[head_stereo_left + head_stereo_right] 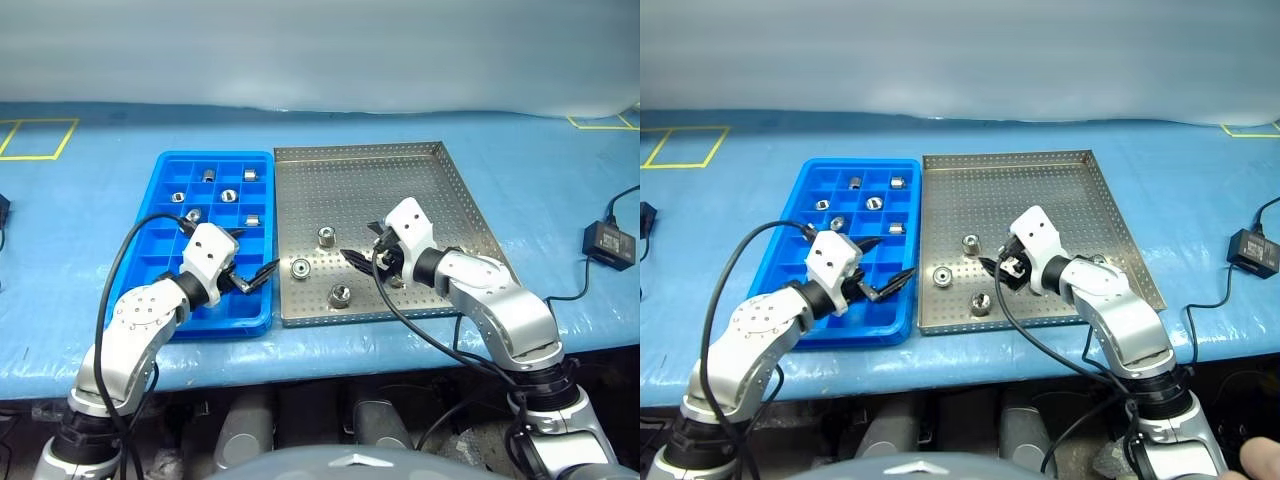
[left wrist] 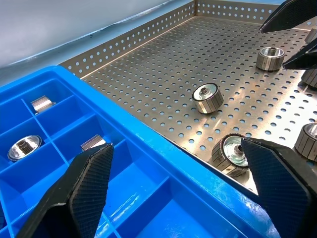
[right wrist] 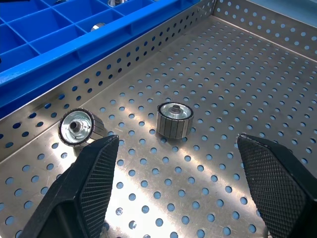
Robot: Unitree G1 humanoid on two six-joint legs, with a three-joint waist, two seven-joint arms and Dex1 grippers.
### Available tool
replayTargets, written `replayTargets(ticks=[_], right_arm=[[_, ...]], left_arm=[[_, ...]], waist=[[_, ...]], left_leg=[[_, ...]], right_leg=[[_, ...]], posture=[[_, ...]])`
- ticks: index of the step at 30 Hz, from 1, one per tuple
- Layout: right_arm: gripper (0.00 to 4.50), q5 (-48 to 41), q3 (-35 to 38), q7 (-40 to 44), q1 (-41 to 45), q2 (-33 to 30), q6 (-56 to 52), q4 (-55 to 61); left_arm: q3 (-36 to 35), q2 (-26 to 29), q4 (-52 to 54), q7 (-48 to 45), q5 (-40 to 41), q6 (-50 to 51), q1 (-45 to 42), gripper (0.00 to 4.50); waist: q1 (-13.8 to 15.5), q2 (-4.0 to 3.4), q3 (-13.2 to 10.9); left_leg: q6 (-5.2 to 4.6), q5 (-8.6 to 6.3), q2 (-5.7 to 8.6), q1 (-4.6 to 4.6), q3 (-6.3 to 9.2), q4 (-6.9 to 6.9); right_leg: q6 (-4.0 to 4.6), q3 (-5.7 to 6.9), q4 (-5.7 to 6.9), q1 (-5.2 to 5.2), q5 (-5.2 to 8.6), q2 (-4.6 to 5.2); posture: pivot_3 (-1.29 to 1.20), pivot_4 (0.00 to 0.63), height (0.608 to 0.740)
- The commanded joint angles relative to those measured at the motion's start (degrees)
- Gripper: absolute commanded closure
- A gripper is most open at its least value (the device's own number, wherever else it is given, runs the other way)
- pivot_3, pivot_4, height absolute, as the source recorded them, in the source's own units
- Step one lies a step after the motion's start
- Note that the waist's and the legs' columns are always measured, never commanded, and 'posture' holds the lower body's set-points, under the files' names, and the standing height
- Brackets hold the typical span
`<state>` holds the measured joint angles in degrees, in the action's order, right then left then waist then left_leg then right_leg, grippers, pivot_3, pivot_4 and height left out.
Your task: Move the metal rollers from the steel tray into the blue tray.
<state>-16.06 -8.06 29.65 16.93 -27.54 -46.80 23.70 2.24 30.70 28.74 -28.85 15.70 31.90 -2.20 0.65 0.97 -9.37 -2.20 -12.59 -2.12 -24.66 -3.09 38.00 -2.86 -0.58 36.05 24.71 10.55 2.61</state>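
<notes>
The steel tray (image 1: 430, 190) holds metal rollers (image 1: 325, 236) near its front left; one lies on its side (image 1: 300, 268) and another stands by the front rim (image 1: 339, 295). Several more rollers (image 1: 229, 196) sit in compartments at the back of the blue tray (image 1: 170, 190), which adjoins the steel tray on the left. My right gripper (image 3: 178, 141) hangs open and empty low over the steel tray, with an upright roller (image 3: 174, 119) just beyond its fingertips. Above the blue tray's front right corner, my left gripper (image 2: 176, 148) stands wide open and empty.
Both trays rest on a blue-covered table (image 1: 90, 220). A black box with a cable (image 1: 610, 243) lies at the right, and yellow tape marks (image 1: 40, 140) the far left. Black cables loop from both arms near the table's front edge.
</notes>
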Motion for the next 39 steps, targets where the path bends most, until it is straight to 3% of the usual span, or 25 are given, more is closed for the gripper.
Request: replayTargets(ticks=[1,33,39], right_arm=[[0.49,0.16,0.68,-0.18,0.64,-0.18,0.91,1.55],[0.49,-0.07,0.74,0.21,-0.66,-0.15,1.47,3.13],[0.49,0.13,0.68,-0.53,-1.34,0.64,2.18,3.83]], left_arm=[[-0.53,0.52,1.98,-0.57,-0.42,-1.32,-0.47,0.00],[1.48,1.89,0.61,-3.16,-1.61,-0.24,-5.05,0.00],[9.38,5.19,-2.61,-9.63,-4.75,0.37,-14.19,0.00]], waist=[[0.00,0.00,0.00],[-1.30,-0.02,0.01],[-1.32,-0.03,0.02]], left_leg=[[0.00,0.00,0.00,0.00,0.00,0.00],[0.01,0.01,0.01,0.01,0.01,-0.01],[0.03,0.03,0.06,0.00,0.01,0.08]], right_leg=[[0.00,0.00,0.00,0.00,0.00,0.00],[0.00,0.00,0.03,0.01,0.00,-0.01],[0.00,0.01,0.06,-0.02,0.00,-0.04]], posture=[[0.03,0.150,0.740],[-0.01,0.150,0.740],[-0.03,0.150,0.740]])
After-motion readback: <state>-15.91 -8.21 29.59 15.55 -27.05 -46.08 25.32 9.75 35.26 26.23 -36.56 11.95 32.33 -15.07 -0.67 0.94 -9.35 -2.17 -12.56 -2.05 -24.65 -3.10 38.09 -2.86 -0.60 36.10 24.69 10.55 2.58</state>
